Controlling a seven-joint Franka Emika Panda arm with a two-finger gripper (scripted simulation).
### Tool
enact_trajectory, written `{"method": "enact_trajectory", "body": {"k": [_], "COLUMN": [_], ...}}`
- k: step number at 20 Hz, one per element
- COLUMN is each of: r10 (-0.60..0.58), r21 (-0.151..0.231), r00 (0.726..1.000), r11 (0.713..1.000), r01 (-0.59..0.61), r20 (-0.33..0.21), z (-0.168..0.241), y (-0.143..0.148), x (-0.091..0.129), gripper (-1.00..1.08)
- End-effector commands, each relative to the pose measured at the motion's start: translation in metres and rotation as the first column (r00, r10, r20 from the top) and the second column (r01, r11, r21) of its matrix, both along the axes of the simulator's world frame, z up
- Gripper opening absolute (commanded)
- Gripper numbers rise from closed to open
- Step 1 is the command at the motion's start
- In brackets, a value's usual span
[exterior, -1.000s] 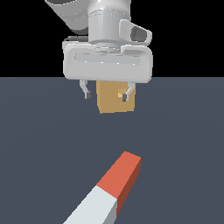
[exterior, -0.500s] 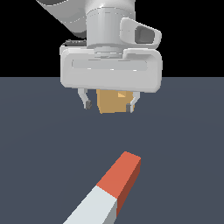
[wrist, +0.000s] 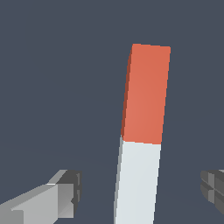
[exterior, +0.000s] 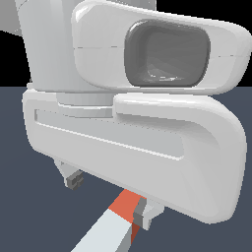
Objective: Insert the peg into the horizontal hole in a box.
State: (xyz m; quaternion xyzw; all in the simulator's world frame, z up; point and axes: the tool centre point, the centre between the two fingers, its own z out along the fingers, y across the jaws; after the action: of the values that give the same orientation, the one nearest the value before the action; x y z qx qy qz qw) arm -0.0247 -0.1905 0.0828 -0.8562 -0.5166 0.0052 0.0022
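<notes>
Red-orange and white peg lying flat on the dark floor, between the spread, empty fingers of the gripper, white half nearer the fingers. Possible failure: closing off-centre or askew, twisting the bar and spoiling later alignment with the hole. Box hidden behind the arm in the exterior view; contents impossible to tell.

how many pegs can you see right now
1. The peg lies flat on the dark floor, half red-orange, half white, between the open gripper fingers without touching them. In the exterior view the arm blocks most of the scene, so anything behind it is hidden.
</notes>
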Motion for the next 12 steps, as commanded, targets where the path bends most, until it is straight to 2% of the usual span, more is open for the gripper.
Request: {"method": "enact_trajectory", "body": {"k": [1,5,12], "r10": [-0.057,-0.094,-0.091], "r21": [0.0,0.001,0.0], "r00": [0.998,0.995,0.996], "r11": [0.998,0.996,0.996], "r01": [0.057,0.094,0.091], "r20": [0.007,0.011,0.009], "z": [-0.008,-0.013,-0.022], "y": [-0.02,-0.033,-0.032], "x": [-0.006,-0.011,-0.012], "gripper": [1.0,1.0,1.0]}}
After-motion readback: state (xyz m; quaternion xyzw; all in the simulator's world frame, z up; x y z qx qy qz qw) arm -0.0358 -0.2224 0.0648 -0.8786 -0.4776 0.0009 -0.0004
